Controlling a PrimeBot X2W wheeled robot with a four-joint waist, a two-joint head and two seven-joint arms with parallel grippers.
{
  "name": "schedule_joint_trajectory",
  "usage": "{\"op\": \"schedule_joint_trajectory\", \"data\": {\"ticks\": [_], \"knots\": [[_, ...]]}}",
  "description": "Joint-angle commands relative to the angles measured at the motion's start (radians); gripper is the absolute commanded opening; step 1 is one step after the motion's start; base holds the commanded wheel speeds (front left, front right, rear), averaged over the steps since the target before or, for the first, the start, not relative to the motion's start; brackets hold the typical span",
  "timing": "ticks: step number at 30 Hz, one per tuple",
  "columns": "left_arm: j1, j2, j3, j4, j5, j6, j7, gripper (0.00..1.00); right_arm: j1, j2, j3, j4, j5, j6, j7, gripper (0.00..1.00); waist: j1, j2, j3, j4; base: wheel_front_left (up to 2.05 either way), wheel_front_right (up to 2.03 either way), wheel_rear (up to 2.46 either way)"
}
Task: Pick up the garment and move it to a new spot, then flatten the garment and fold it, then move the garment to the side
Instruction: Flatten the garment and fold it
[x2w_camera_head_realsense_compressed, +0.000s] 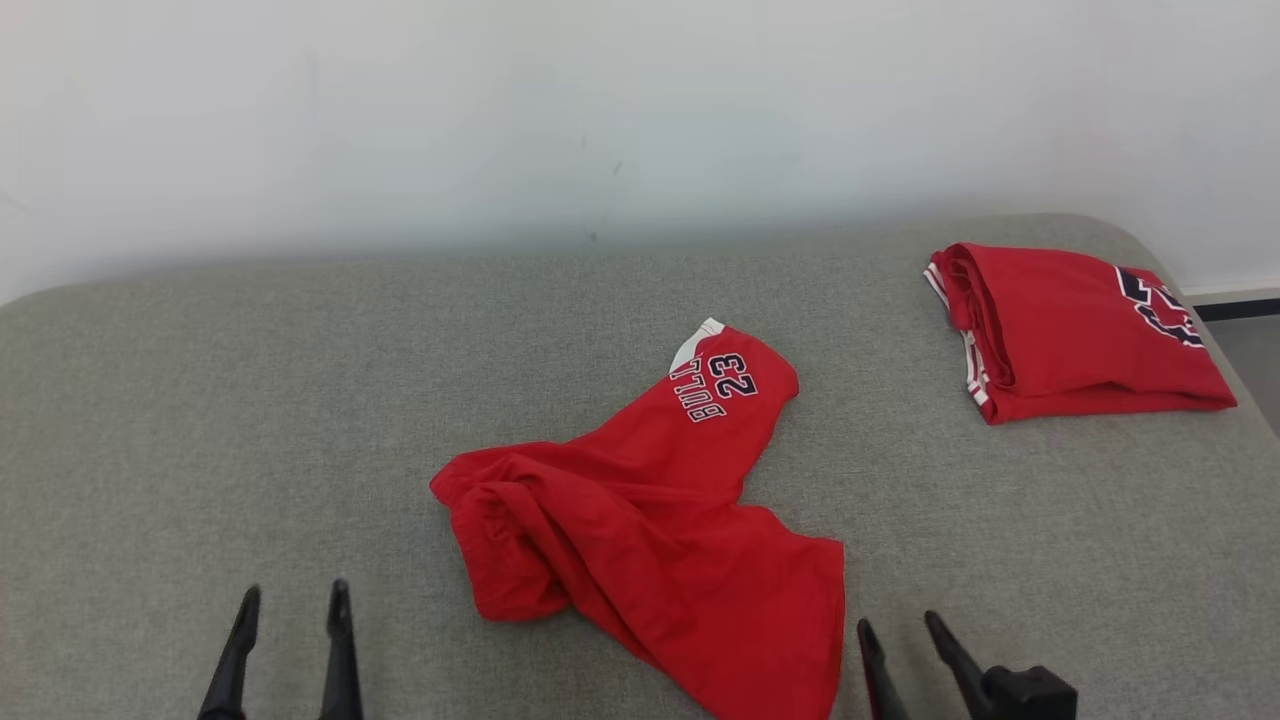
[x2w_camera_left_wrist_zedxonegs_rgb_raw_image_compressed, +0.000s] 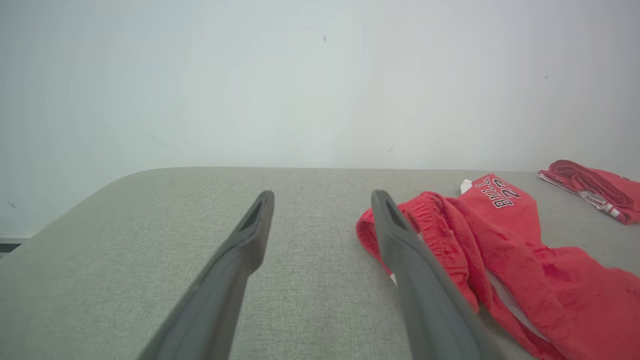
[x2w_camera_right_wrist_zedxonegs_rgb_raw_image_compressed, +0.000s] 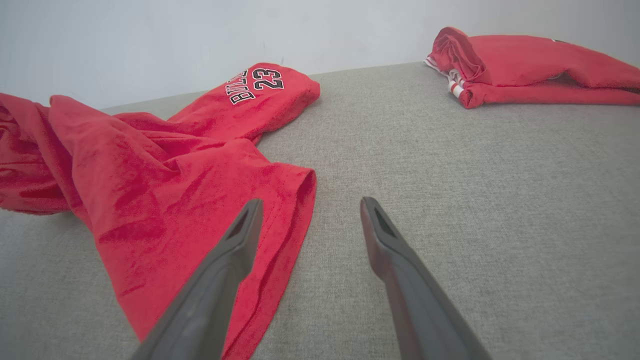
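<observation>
Garment: crumpled red jersey shorts (x2w_camera_head_realsense_compressed: 650, 510), middle of grey fabric-covered table (x2w_camera_head_realsense_compressed: 200, 400), toward front edge.
Left gripper (x2w_camera_head_realsense_compressed: 295, 592): spread wide, empty.
Right gripper (x2w_camera_head_realsense_compressed: 895, 622): spread wide, empty, beside hem.
Flattening: likely pinch waistband and hem, pull apart.

Shorts (x2w_camera_head_realsense_compressed: 640, 520) on the middle of the padded surface (x2w_camera_head_realsense_compressed: 200, 400), folded garment (x2w_camera_head_realsense_compressed: 1075, 335) behind at right, left gripper (x2w_camera_head_realsense_compressed: 295, 590) left of shorts, right gripper (x2w_camera_head_realsense_compressed: 897, 620) just right.

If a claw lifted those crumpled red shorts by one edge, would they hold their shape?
Probably not: the red shorts lie in soft folds on the grey cushion, so they would likely droop. The cloth looks thin, so probably light. Pushed, it would likely bunch rather than slide.
</observation>
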Motion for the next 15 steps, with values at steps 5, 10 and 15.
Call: {"op": "schedule_joint_trajectory", "data": {"ticks": [5,10,15], "knots": [[0.056,-0.027,0.06,0.016,0.025,-0.004,-0.003,1.0,0.002,0.001,0.056,0.055,0.019,-0.003,0.001,1.0,0.0001,0.0,0.005,0.007,0.0,0.0,0.0],[0.064,-0.032,0.075,0.049,0.036,-0.012,-0.003,1.0,-0.035,0.001,0.104,0.152,0.03,-0.003,0.001,1.0,0.0001,0.0,0.007,0.023,0.0,0.0,0.0],[0.051,-0.033,0.073,0.062,0.024,-0.016,-0.003,1.0,-0.068,0.001,0.142,0.22,0.048,-0.003,0.001,1.0,0.0001,0.0,0.007,0.039,0.0,0.0,0.0]]}}
